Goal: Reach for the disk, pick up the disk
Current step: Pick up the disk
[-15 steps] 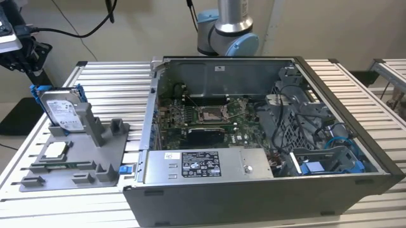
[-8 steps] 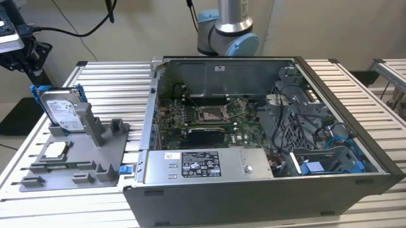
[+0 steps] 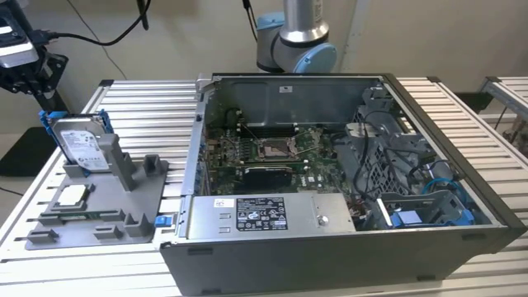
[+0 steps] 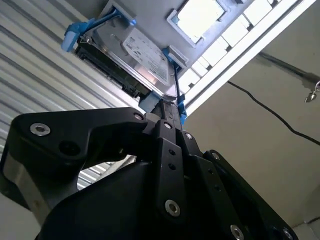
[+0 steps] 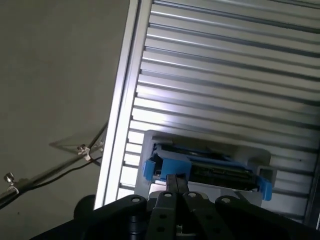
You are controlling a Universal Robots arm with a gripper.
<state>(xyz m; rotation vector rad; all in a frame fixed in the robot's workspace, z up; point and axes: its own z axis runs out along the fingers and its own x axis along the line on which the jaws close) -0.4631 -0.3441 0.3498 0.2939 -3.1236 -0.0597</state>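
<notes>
Disk (image 3: 83, 143) stands upright in grey holder (image 3: 78, 232) at the exterior view's left; end effector (image 5: 175, 181) hovers nearby, fingers pressed together, empty.

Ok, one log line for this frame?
phase: reach | end effector: short of disk, not holding | disk: upright in grey fixture

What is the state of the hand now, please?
Hand: closed, holding nothing; the disk stands apart from it.
</notes>
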